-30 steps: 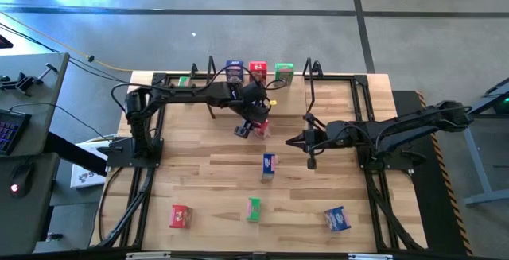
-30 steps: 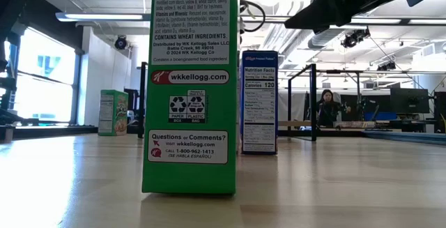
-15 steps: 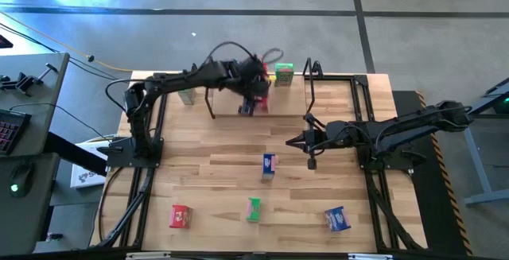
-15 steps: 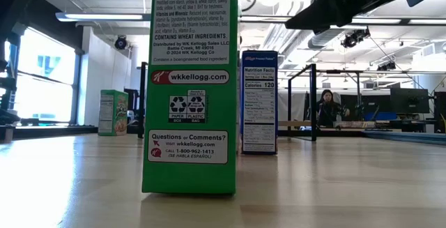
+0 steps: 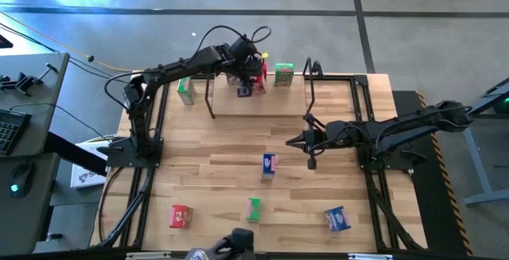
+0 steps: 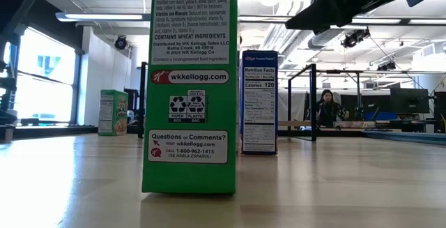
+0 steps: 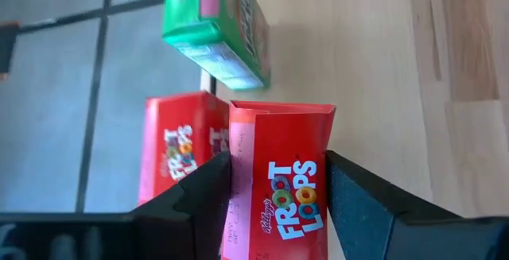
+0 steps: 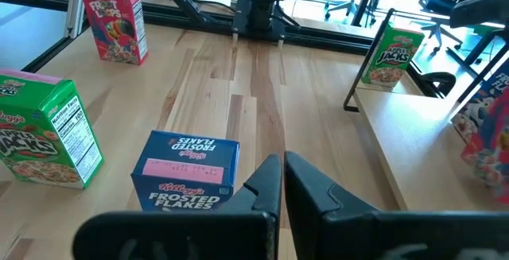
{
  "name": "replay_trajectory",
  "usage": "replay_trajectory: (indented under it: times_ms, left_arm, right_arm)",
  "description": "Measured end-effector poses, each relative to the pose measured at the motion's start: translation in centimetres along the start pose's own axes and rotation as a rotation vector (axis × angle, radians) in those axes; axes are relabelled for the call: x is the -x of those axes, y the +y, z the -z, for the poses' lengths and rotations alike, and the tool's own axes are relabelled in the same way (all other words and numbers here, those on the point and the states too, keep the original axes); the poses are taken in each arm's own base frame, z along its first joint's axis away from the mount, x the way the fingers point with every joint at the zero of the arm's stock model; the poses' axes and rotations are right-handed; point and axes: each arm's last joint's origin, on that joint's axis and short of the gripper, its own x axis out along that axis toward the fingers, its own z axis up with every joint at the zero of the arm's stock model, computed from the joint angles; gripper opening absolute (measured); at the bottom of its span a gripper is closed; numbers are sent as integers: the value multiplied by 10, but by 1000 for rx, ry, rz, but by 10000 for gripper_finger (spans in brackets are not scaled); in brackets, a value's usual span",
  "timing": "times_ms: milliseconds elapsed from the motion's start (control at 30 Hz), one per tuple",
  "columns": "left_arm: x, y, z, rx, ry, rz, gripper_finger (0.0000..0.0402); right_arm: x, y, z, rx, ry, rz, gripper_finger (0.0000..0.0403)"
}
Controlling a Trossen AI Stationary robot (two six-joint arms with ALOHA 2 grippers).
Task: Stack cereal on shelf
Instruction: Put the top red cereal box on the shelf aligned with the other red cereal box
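Observation:
My left gripper (image 5: 245,85) reaches over the shelf (image 5: 262,105) at the table's far edge and is shut on a red cereal box (image 7: 280,196). A second red box (image 7: 176,161) stands right beside it, and a green box (image 5: 284,73) stands on the shelf further right. Another green box (image 5: 186,91) stands by the shelf's left end. On the table stand a blue box (image 5: 270,164), a green box (image 5: 254,208), a red box (image 5: 180,216) and a blue box (image 5: 337,219). My right gripper (image 5: 311,163) is shut and empty right of the middle blue box. My left gripper pinches the red box between its two fingers (image 7: 362,204), one on each of two opposite sides (image 7: 322,188), with the printed front facing the wrist camera. The fingers come from above. Whether the box rests on the shelf, I cannot tell.
The shelf's black wire end supports (image 5: 312,73) rise at both ends. In the low view a green box (image 6: 189,81) stands close and a blue box (image 6: 259,102) behind it. A dark object (image 5: 231,244) shows at the table's near edge. Black frame rails (image 5: 374,180) run along the table's sides.
My left gripper has carried the red box from the table in front of the shelf upward and toward the far edge, over the shelf next to the other red box. A dark object has come into view at the near edge.

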Motion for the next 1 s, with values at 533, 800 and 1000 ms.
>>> replay_trajectory:
  times_ms: [533, 800, 1000]
  left_arm:
    - [-3, 0, 0, 11, -7, 5, 221]
    - [-2, 0, -1, -15, -9, 4, 230]
    - [23, 0, -7, -15, -94, 20, 211]
  right_arm:
    - [0, 0, 0, -5, 0, 0, 4]
    - [0, 0, 0, -23, 0, 0, 4]
    - [0, 0, 1, -22, 9, 0, 4]
